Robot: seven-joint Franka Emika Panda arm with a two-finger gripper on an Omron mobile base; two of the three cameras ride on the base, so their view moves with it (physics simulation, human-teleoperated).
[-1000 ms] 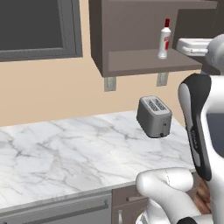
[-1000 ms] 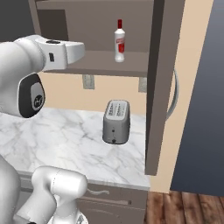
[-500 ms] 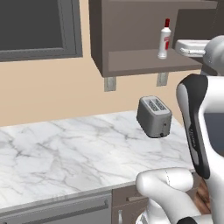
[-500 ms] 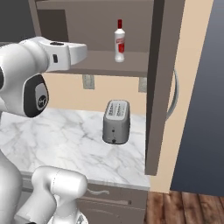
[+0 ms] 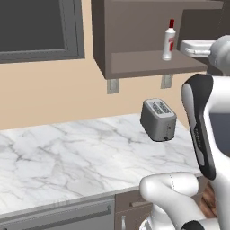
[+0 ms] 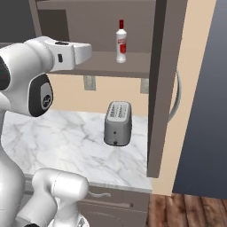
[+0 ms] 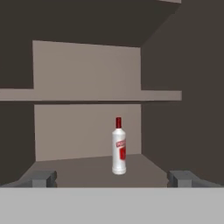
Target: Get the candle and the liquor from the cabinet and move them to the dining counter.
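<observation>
The liquor (image 7: 118, 146), a white bottle with a red cap, stands upright on the lower shelf of the open dark brown cabinet (image 7: 87, 94). It also shows on that shelf from both sides, as the liquor (image 5: 168, 40) and the liquor (image 6: 121, 41). My gripper (image 7: 113, 179) is open, level with the shelf's front edge and short of the bottle, with nothing between its fingers. The bottle sits straight ahead, just right of centre. The white hand (image 6: 71, 52) hovers in front of the shelf opening. The candle and the dining counter are out of view.
A silver toaster (image 5: 158, 119) stands on the marble wall counter (image 5: 67, 157) below the cabinet. The open cabinet door (image 6: 162, 88) with its silver handle (image 6: 178, 95) hangs to the right of the shelf. A second shelf (image 7: 87, 94) runs above the bottle.
The hand has edged slightly closer to the cabinet shelf and the elbow has shifted. The bottle has not moved and the jaws stay open.
</observation>
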